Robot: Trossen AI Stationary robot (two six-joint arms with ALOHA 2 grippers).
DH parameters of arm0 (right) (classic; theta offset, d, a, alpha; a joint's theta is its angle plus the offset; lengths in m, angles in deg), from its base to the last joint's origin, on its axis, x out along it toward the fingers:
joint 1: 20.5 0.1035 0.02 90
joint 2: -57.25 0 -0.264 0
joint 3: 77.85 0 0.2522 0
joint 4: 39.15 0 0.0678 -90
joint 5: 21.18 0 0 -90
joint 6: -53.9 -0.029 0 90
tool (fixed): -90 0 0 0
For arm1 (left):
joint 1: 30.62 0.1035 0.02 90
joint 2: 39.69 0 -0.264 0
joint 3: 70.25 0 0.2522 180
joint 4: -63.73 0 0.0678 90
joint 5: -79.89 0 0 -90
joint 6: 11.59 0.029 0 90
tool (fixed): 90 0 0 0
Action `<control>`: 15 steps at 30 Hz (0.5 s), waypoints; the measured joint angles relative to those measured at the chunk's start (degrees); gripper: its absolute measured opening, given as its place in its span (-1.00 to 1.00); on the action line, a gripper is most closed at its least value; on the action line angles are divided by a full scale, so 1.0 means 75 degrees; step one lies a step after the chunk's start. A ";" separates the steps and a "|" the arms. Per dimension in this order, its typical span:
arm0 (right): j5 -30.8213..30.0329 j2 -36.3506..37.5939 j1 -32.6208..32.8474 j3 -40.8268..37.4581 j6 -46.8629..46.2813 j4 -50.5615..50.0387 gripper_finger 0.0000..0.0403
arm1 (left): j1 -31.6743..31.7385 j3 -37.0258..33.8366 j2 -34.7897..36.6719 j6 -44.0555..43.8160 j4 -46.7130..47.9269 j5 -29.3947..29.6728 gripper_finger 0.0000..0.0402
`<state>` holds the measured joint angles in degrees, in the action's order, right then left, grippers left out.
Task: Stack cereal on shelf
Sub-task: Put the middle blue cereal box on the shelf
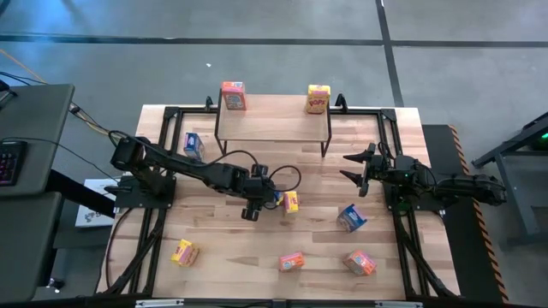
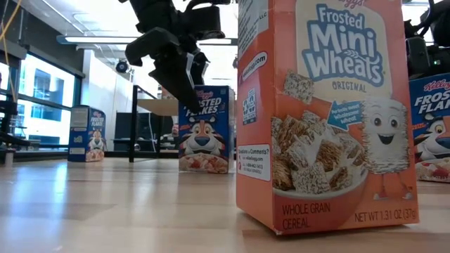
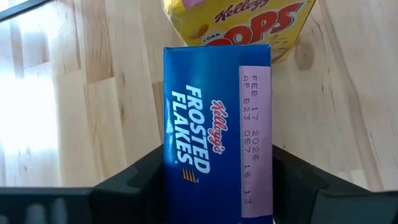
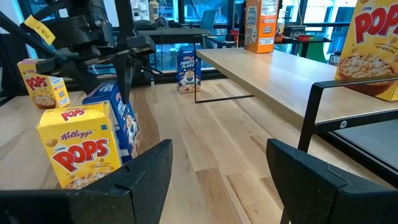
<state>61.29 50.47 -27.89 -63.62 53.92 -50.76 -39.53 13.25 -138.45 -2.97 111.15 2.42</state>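
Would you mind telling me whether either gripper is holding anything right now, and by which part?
The left gripper straddles the blue box across its narrow sides; a firm grip cannot be told. The right gripper is open and empty.

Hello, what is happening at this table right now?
The left gripper is down at the table's middle with its fingers on either side of a blue Frosted Flakes box that stands against a yellow Corn Pops box. The right gripper waits open beside the shelf, holding nothing. Two boxes stand on the shelf; the others are scattered on the table.
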 joint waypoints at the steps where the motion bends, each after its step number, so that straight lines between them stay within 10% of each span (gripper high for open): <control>1: 0.0000 0.0000 -0.0002 0.0000 0.0001 0.0000 0.25 | 0.0000 0.0000 0.0000 -0.0003 0.0008 -0.0003 -0.02; 15: 0.0000 0.0000 0.0000 0.0000 0.0001 0.0000 0.25 | 0.0000 -0.0002 0.0679 -0.0344 0.0340 -0.0054 -0.08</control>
<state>61.29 50.47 -27.89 -63.62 53.92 -50.76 -39.53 13.23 -133.35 -5.55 113.70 2.01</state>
